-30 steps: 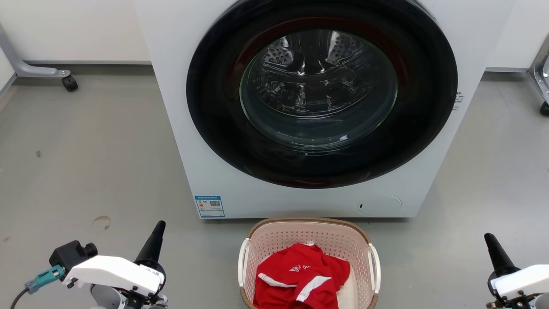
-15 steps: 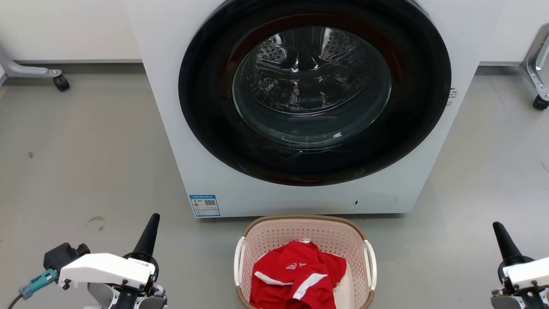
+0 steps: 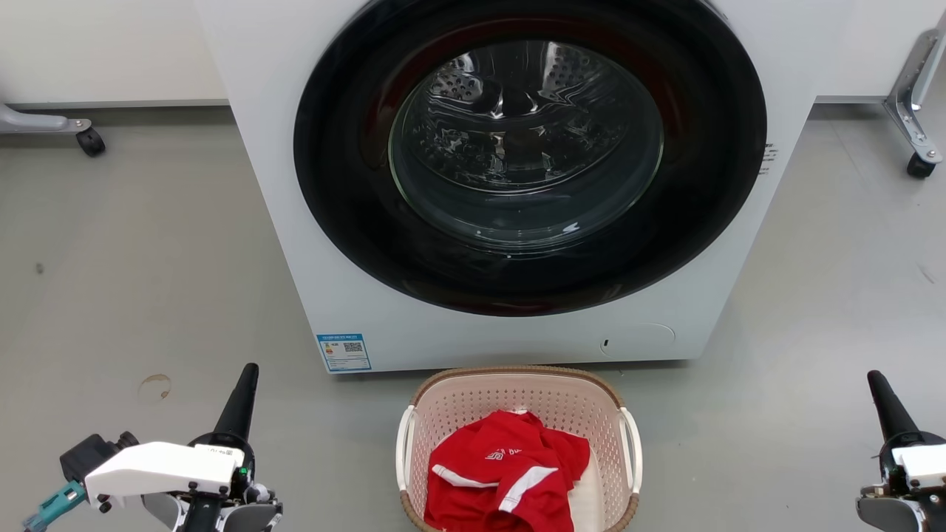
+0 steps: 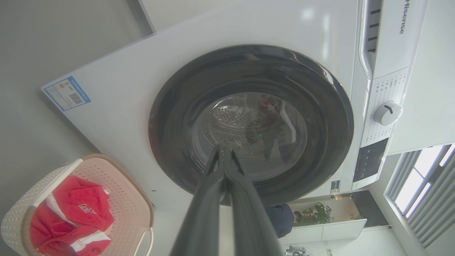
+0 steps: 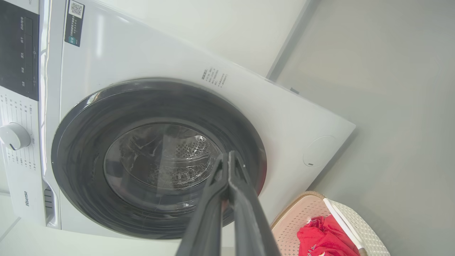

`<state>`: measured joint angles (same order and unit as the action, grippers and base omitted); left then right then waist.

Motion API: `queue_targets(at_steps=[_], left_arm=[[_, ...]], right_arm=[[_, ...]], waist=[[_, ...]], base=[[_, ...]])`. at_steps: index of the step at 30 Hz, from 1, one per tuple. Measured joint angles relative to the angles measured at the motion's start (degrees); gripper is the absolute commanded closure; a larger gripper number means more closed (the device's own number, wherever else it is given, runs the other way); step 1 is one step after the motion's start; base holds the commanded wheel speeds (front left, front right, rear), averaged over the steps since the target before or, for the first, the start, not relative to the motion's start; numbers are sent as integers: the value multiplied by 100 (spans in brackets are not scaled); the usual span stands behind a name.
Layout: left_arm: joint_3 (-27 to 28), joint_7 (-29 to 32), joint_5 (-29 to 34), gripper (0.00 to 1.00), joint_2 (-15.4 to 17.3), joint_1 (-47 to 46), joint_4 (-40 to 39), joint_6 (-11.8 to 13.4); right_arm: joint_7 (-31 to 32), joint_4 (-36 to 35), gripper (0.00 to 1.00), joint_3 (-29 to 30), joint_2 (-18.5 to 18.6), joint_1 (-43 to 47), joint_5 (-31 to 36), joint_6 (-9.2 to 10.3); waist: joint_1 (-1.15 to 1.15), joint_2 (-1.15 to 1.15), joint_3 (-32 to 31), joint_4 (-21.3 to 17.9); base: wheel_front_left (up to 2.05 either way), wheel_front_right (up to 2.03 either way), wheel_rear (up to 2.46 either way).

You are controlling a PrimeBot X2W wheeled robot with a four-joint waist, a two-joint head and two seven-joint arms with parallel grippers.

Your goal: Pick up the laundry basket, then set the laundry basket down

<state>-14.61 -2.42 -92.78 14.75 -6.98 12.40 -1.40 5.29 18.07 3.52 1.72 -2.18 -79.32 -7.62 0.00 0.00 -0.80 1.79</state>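
The left gripper (image 3: 244, 383) sits low on the left, its two dark fingers (image 4: 209, 206) pressed together, pointing forward and holding nothing. The right gripper (image 3: 880, 387) mirrors it on the right, tips likewise touching, empty.

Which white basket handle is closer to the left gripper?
The left handle of the laundry basket, on the left gripper's side; the right handle lies farther off.

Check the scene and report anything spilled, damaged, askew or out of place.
Only a faint ring-shaped stain on the floor left of the washer. The laundry basket stands upright, red garment inside it.
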Motion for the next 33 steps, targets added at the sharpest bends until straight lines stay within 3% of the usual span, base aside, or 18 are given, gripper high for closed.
queue_targets(at_steps=[21, 33], left_arm=[[1285, 401, -356, 100, -817, 213, 227, -536], [1407, 450, -403, 100, -894, 214, 248, -550]], right_arm=[[74, -223, 100, 350, -26, -124, -1183, 41], [74, -225, 100, 391, -27, -121, -1252, 41]], waist=[[0, 0, 96, -176], [0, 0, 98, -180]], base=[[0, 0, 0], [0, 0, 0]])
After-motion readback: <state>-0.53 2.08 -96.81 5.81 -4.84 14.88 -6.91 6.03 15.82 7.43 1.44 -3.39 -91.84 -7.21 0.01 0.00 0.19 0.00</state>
